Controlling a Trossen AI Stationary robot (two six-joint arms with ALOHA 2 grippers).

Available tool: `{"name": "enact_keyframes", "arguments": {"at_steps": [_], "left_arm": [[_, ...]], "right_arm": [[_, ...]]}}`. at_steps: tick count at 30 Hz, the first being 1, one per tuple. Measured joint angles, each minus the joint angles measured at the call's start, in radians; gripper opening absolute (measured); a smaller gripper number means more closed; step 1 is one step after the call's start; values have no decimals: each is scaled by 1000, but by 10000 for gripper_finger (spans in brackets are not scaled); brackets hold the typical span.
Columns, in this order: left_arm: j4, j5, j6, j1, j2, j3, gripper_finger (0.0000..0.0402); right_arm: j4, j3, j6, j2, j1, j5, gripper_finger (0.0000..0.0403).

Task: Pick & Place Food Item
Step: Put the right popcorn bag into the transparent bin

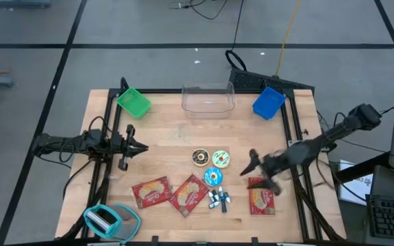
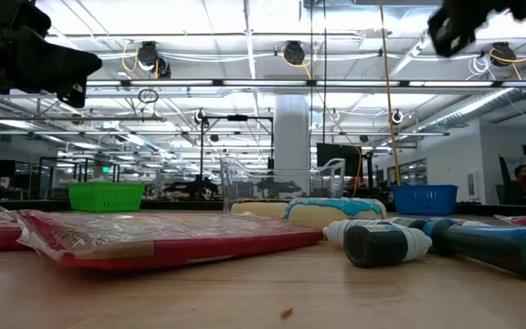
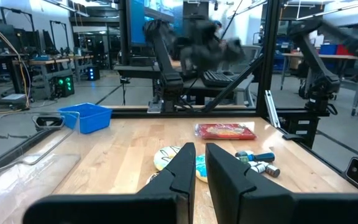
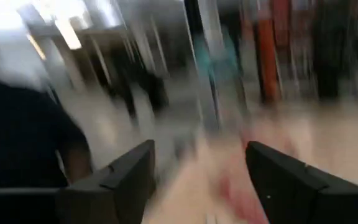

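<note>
Food items lie on the wooden table [image 1: 169,137]: three round frosted pastries [image 1: 211,164], two red packets [image 1: 172,193] near the front edge, a third red packet [image 1: 262,199] at the right, and small tubes [image 1: 219,199]. My right gripper [image 1: 252,162] hovers open above the table, just left of the third red packet, with nothing between its fingers [image 4: 129,168]. At the table's left side my left gripper [image 1: 142,147] is shut and level, pointing toward the table's right, with the pastries [image 3: 166,155] ahead of it.
A clear bin [image 1: 208,99] stands at the far edge between a green basket [image 1: 134,102] and a blue basket [image 1: 268,102]. A teal tape dispenser [image 1: 108,220] sits at the near left corner. Black frame rails [image 1: 289,130] run along the table's sides.
</note>
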Motion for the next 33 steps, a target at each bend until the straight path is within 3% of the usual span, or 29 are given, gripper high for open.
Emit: {"name": "enact_keyframes", "arguments": {"at_steps": [5, 8, 16, 21, 33], "left_arm": [[0, 0, 0, 0, 0, 0, 37], [1, 0, 0, 0, 0, 0, 37], [1, -1, 0, 0, 0, 0, 37], [1, 0, 0, 0, 0, 0, 37], [1, 0, 0, 0, 0, 0, 37]], "right_arm": [[-711, 236, 221, 168, 24, 120, 271], [-934, 279, 343, 260, 41, 93, 264], [-1155, 255, 542, 353, 81, -45, 247], [-1157, 227, 631, 349, 80, -39, 244], [-1045, 162, 631, 347, 80, -39, 228]]}}
